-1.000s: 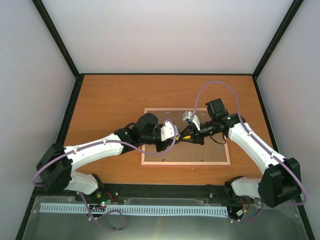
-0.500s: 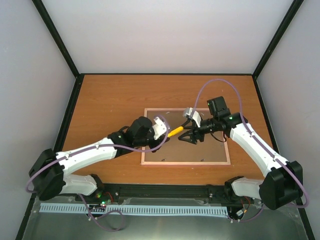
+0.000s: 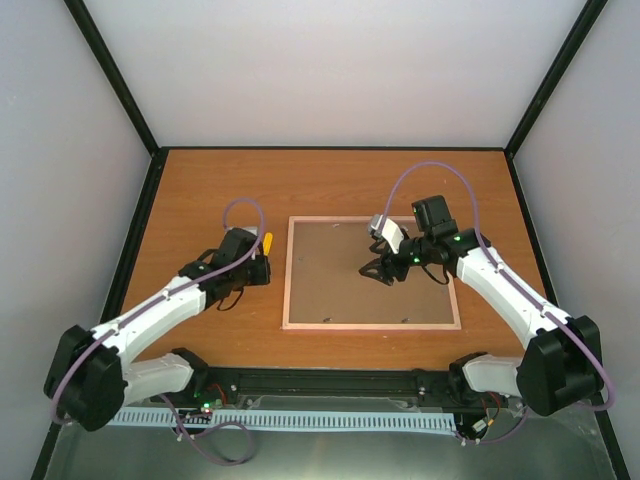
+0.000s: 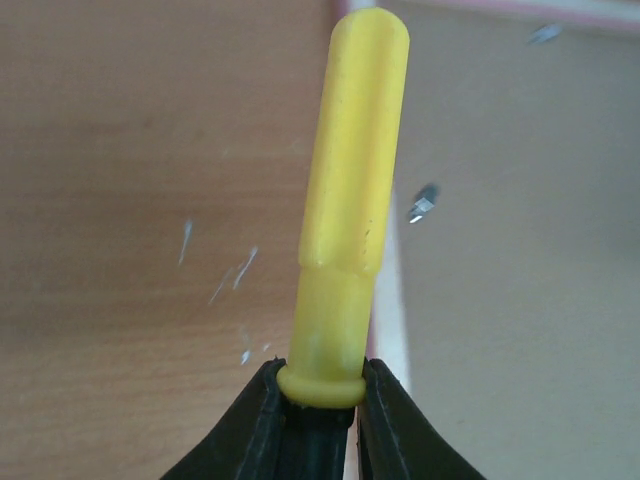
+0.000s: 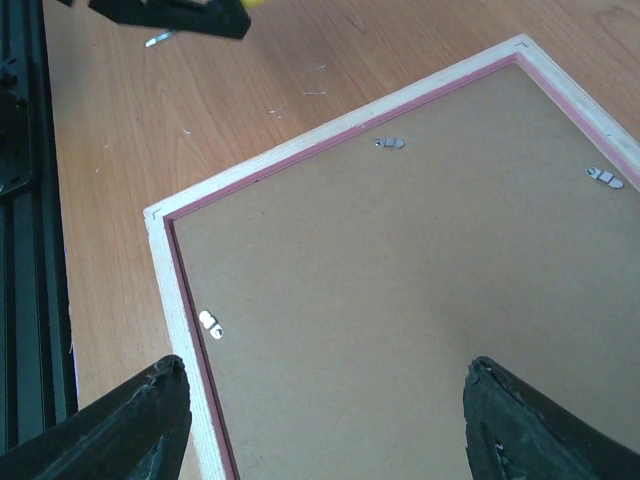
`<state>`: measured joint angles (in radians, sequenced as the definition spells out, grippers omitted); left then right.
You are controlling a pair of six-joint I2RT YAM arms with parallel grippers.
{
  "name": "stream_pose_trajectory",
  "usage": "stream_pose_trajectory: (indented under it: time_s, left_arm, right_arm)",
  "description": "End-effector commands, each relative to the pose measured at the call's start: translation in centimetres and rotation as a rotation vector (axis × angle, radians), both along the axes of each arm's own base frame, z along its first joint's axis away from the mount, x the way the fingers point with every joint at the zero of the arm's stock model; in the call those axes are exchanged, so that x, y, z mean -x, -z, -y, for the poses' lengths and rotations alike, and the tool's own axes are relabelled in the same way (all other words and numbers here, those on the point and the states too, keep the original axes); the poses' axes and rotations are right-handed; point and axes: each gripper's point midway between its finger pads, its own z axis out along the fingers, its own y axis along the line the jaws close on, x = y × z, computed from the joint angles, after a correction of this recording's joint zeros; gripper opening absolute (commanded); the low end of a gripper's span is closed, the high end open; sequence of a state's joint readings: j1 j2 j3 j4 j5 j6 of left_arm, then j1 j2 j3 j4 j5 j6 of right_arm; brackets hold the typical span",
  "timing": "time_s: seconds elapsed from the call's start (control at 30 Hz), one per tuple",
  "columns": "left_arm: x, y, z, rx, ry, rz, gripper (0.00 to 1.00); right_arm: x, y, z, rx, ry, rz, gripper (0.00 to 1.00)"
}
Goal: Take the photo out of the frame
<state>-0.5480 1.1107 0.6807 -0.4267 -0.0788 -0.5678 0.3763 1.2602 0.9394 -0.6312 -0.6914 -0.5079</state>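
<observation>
- Frame (image 3: 372, 325): lies flat mid-table (image 3: 200, 190), back side up. Brown backing board (image 5: 400, 280) sits inside its rim.
- Metal tabs (image 5: 390, 142): along backing board's edges.
- L gripper (image 4: 320, 405): jaws narrow, clamped on yellow tool (image 4: 350, 200), just left of frame.
- R gripper (image 5: 330, 420): jaws wide, nothing held, above backing board's right half.

The table (image 3: 200, 180) before me is orange-brown wood and fills the middle of the overhead view. I see one thing lying flat on it, a little right of centre: the frame (image 3: 370, 325), face down, its pale rim around a brown backing board (image 3: 340, 280). Small metal clips (image 5: 390, 142) sit along the board's edges. Pale flecks (image 4: 230, 285) mark the bare wood at lower left of my left wrist view.
</observation>
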Motion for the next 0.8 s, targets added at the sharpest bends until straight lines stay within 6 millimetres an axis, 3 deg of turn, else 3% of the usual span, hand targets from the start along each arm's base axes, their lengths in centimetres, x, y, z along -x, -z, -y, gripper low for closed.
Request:
stream_pose_trajectory:
  time_s: [0.0, 0.37, 0.77]
  left_arm:
    - [0.9, 3.4, -1.7, 0.003, -0.128, -0.139, 0.01]
    - [2.3, 7.4, -2.9, -0.055, -0.186, -0.268, 0.12]
    - [2.3, 9.7, -3.6, -0.139, -0.191, -0.325, 0.15]
  right_arm:
    - [-0.2, 0.0, 0.3, 0.006, 0.011, 0.029, 0.72]
    - [-0.1, 0.3, 0.2, 0.009, 0.005, 0.021, 0.72]
    - [-0.1, 0.4, 0.1, 0.01, 0.003, 0.009, 0.72]
